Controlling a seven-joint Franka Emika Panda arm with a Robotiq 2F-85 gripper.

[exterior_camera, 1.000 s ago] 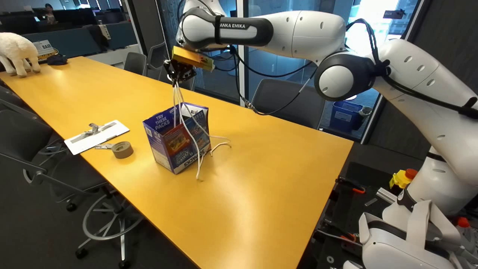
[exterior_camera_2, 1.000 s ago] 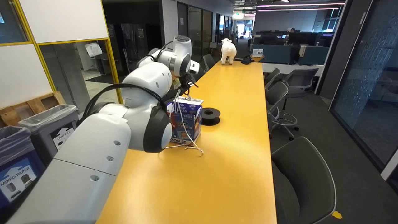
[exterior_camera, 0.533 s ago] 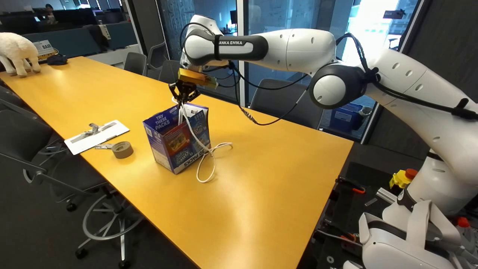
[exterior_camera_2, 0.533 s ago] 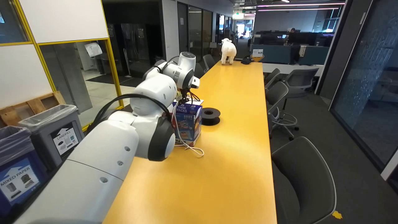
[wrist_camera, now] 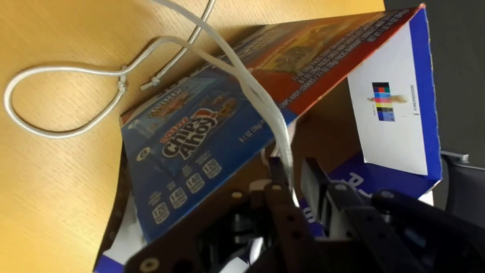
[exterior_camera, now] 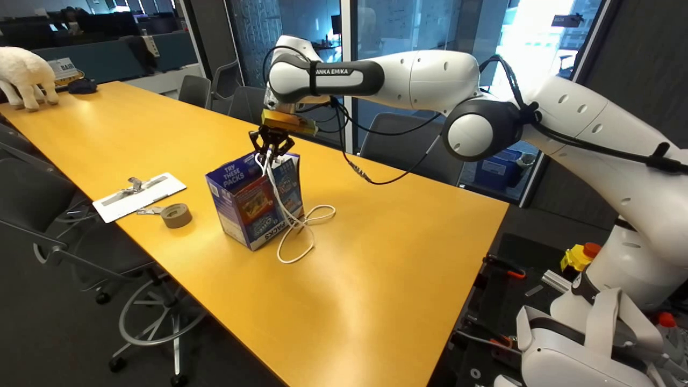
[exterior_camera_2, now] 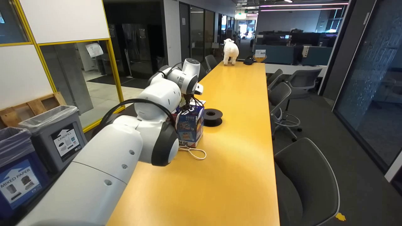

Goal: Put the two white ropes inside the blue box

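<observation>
The blue box [exterior_camera: 258, 212] stands upright with its top open, on the table in both exterior views [exterior_camera_2: 189, 127]. My gripper [exterior_camera: 273, 153] points down at its opening. In the wrist view my gripper [wrist_camera: 292, 167] has its fingers apart over the opening. White rope [wrist_camera: 261, 98] passes between them, against one finger. From there strands run over the box's printed wall [wrist_camera: 227, 155] and down outside. A rope loop [wrist_camera: 57, 69] lies on the table beside the box, also in an exterior view [exterior_camera_2: 198, 158]. Some rope shows just inside the rim. I cannot tell the two ropes apart.
A tape roll [exterior_camera: 176, 215] and a clipboard [exterior_camera: 138, 196] lie beside the box in an exterior view. A dark roll [exterior_camera_2: 213, 117] is close to the box in an exterior view. Chairs [exterior_camera_2: 306, 182] line the table edge. A stuffed sheep [exterior_camera_2: 231, 51] stands at the far end.
My gripper has come down to the box opening and shifted slightly toward the robot base. The rope strands have slackened, and more rope lies in loops on the table beside the box.
</observation>
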